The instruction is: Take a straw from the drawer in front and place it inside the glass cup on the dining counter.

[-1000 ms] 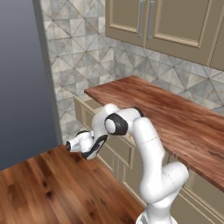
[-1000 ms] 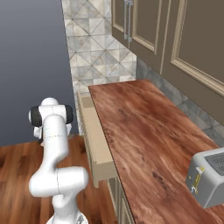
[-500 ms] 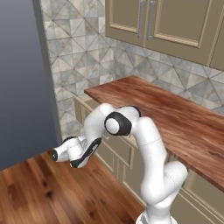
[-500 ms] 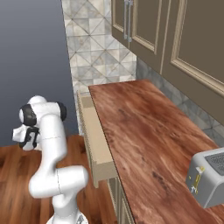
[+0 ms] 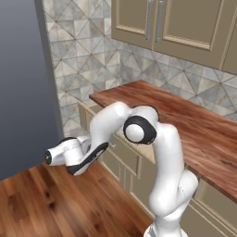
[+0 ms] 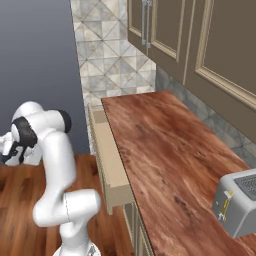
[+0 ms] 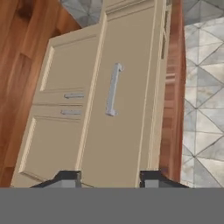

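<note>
Reddish-brown wood grain across the short counter [image 6: 165,150], under beige wall cabinets [image 6: 200,40] and a grey patterned tile wall [image 5: 83,60]. Same wood tone on the floor [image 5: 41,203].

Pulled out from the cabinet run at the counter's far end: the drawer [image 6: 107,155], beige outside, light tan inside. Cannot tell what lies in it from the right base view. Seen front-on in the hand view, with a slim silver bar handle [image 7: 113,89] in the middle of the panel, and two smaller silver pulls [image 7: 72,104] on the cabinet fronts beside it.

Hanging out over the floor, well apart from the drawer and turned toward its front: the gripper [image 7: 111,178]. Dark fingertips [image 7: 68,177] standing apart, nothing between them, touching nothing.

Resting at the far right of the counter: a silver toaster [image 6: 240,202]. Small yellow and dark markings on its side, too small to read.
</note>
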You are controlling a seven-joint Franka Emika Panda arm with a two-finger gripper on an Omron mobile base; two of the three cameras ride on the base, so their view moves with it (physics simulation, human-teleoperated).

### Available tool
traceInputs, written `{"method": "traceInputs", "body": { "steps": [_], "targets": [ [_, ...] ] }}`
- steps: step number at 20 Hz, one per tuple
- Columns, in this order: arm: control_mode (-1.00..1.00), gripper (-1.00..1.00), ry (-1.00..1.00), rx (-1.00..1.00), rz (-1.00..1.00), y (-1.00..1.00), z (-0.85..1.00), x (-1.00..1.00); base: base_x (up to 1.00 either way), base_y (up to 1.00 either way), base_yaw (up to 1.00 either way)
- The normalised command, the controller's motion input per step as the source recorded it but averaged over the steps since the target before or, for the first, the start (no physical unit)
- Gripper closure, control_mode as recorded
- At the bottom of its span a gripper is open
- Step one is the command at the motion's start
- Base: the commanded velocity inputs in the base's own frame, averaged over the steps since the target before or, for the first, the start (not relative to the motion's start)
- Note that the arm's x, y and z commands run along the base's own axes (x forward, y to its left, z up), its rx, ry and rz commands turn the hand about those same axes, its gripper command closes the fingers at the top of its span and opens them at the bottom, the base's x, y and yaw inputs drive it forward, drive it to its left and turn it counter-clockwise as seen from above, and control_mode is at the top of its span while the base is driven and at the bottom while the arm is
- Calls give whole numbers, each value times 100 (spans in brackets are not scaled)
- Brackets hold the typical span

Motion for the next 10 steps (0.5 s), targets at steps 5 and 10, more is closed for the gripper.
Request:
{"method": "traceInputs", "body": {
  "steps": [5,10],
  "targets": [
    [-100,-100,6,23,-9,-51,100,-72,0,0,0],
    [-100,-100,6,29,-19,-95,100,-56,0,0,0]
  ]
}}
